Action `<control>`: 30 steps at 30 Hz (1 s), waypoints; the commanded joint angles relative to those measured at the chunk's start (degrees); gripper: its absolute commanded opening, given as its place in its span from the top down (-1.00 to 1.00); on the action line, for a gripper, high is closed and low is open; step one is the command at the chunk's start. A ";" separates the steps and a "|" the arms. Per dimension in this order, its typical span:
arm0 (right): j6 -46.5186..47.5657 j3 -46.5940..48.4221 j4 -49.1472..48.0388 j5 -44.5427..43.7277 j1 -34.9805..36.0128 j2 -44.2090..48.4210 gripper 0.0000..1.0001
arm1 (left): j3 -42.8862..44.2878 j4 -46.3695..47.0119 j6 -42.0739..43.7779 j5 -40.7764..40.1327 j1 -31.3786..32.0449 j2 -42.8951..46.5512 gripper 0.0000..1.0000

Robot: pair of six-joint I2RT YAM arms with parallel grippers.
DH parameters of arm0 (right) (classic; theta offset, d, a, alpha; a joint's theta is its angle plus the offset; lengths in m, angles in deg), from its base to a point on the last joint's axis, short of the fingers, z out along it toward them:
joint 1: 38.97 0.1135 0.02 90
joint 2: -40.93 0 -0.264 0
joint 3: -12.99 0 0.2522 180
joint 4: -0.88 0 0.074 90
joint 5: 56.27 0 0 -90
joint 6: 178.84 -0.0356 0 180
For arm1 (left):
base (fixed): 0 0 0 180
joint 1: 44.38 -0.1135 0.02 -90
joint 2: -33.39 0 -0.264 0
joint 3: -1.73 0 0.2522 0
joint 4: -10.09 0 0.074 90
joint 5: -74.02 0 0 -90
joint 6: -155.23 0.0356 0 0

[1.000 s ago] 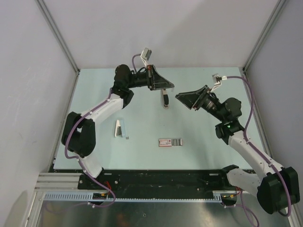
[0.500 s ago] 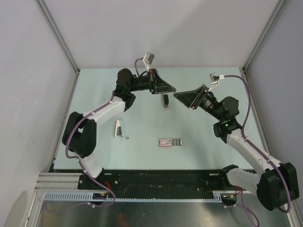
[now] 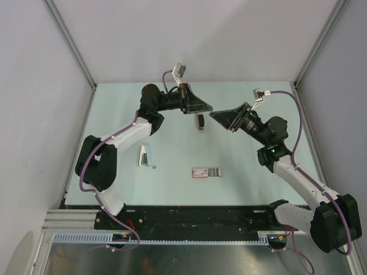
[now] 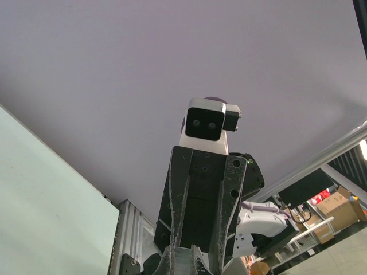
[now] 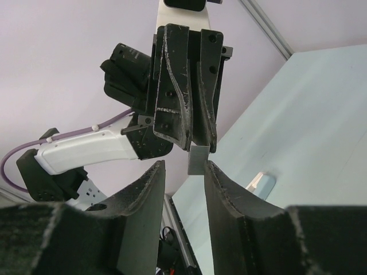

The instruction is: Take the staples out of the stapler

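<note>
My left gripper (image 3: 209, 109) is held high over the back of the table, shut on the staples (image 5: 198, 160), a tiny grey metal strip that sticks out of its fingertips. The strip also shows in the left wrist view (image 4: 188, 261). My right gripper (image 3: 213, 116) faces it tip to tip and is open. In the right wrist view its fingers (image 5: 150, 183) stand either side of the strip without gripping it. The stapler (image 3: 200, 122), a slim dark bar with a pale strip, lies on the table below the two grippers.
A white and pale-blue piece (image 3: 145, 156) lies at the left of the pale green table (image 3: 172, 183); it also shows in the right wrist view (image 5: 261, 185). A flat pink-and-white box (image 3: 206, 172) lies near the middle front. Metal frame posts stand at the back corners.
My left gripper has moved right and my right gripper left, so their tips now meet above the stapler. Over the last half second there is hardly any motion.
</note>
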 commanded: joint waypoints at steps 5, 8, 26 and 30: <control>1.04 2.88 -1.62 -0.99 0.82 -0.53 0.22 | -0.44 3.45 -1.39 0.76 1.09 3.93 0.87; 2.33 2.85 -0.31 -1.73 0.87 0.03 0.19 | -0.51 3.56 -1.34 0.91 1.17 4.04 0.87; 3.30 3.19 0.87 -2.70 -0.03 0.86 0.35 | -1.10 4.43 -1.08 1.92 1.82 4.23 0.86; 3.17 3.20 1.00 -2.54 0.12 0.85 0.63 | -1.42 4.52 -0.51 1.91 1.84 4.13 0.86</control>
